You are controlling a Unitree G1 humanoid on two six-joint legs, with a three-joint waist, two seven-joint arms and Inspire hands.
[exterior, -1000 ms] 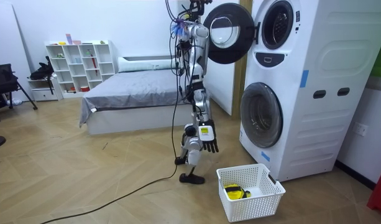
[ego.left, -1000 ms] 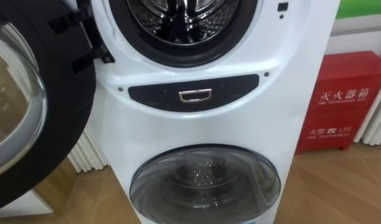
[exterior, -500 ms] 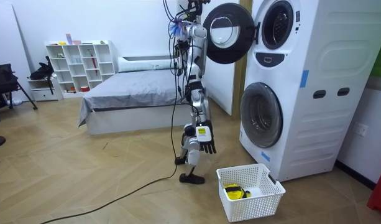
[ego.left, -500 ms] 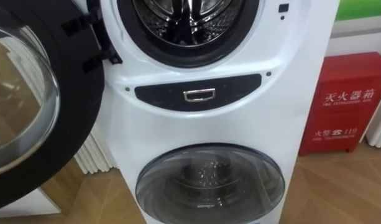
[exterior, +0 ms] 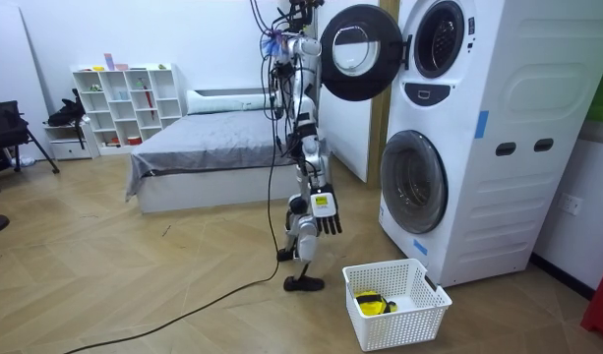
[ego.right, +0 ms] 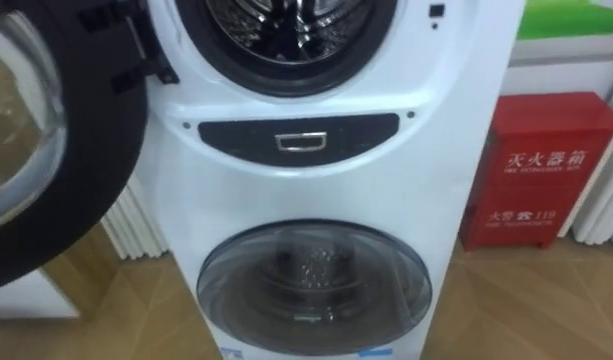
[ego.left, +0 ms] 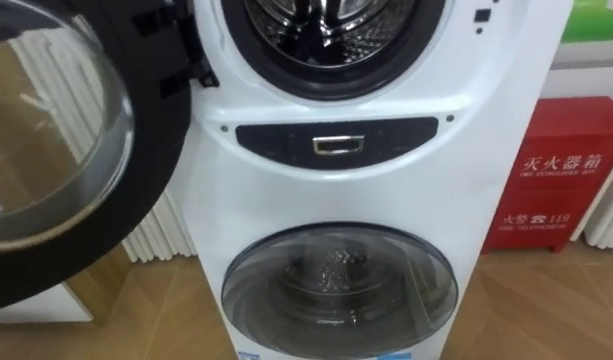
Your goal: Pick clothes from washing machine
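the washing machine (ego.left: 326, 190) is standing as a tall upright stack, its long axis vertical, both round openings facing the robot. the upper drum (ego.left: 331, 20) is gaping open, and its black-rimmed door (ego.left: 156, 150) is swinging out to the robot's left, glass bulging toward the camera. a dark bluish shape is lying low in the drum's mouth; whether it is clothing cannot be told. the lower door (ego.left: 338, 290) is sitting closed. a red box (ego.left: 561, 170) is standing on the floor just beside the machine, on the robot's right.

in the room view the robot is standing upright before the machine, facing it. its right hand (exterior: 324, 221) is hanging at its side, fingers loose and pointing down, grasping nothing and touching nothing. a white basket (exterior: 404, 329) is sitting on the floor near the machine's foot, with a yellow piece (exterior: 372, 304) lying inside.

compared with a second ago, the eye views have slid so the machine sits further right, which is the camera's own shift; the hanging hand is now riding slightly higher.
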